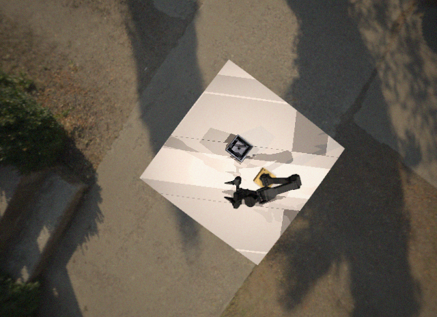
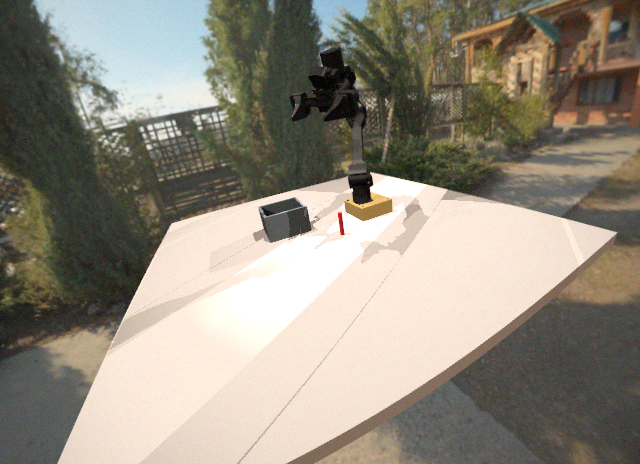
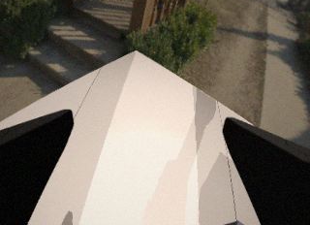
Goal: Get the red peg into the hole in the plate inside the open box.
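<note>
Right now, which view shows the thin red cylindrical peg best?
The exterior view: the thin red cylindrical peg stands upright there, unobstructed, between the box and the yellow base. I can't make it out in the top view or the wrist view.

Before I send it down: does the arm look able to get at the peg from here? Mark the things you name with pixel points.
Probably yes: the gripper [image 1: 227, 190] [image 2: 311, 119] is open and raised, and the peg [image 2: 341, 223] stands upright, apart from the box [image 1: 230, 154] [image 2: 286, 226] and the yellow base [image 1: 259, 175] [image 2: 369, 209].
</note>
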Controlling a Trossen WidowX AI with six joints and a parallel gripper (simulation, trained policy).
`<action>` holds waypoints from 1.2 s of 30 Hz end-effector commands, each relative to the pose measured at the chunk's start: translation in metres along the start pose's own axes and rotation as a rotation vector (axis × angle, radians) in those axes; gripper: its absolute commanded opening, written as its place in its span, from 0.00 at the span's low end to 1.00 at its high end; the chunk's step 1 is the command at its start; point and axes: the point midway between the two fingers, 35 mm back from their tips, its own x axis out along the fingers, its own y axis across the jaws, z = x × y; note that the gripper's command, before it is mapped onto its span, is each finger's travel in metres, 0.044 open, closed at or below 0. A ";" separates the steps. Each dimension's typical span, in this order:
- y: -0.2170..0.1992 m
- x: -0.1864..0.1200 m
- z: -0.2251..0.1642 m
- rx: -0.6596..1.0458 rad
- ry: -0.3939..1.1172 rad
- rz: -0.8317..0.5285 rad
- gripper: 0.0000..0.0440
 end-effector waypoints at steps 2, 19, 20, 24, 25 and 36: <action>-0.001 0.017 -0.043 0.127 0.146 -0.016 1.00; -0.009 0.031 -0.156 0.561 0.535 -0.175 1.00; -0.009 0.031 -0.162 0.586 0.555 -0.189 1.00; -0.011 0.028 -0.185 0.687 0.635 -0.249 1.00; -0.011 0.028 -0.190 0.713 0.654 -0.266 1.00; -0.014 0.015 -0.245 0.985 0.843 -0.473 1.00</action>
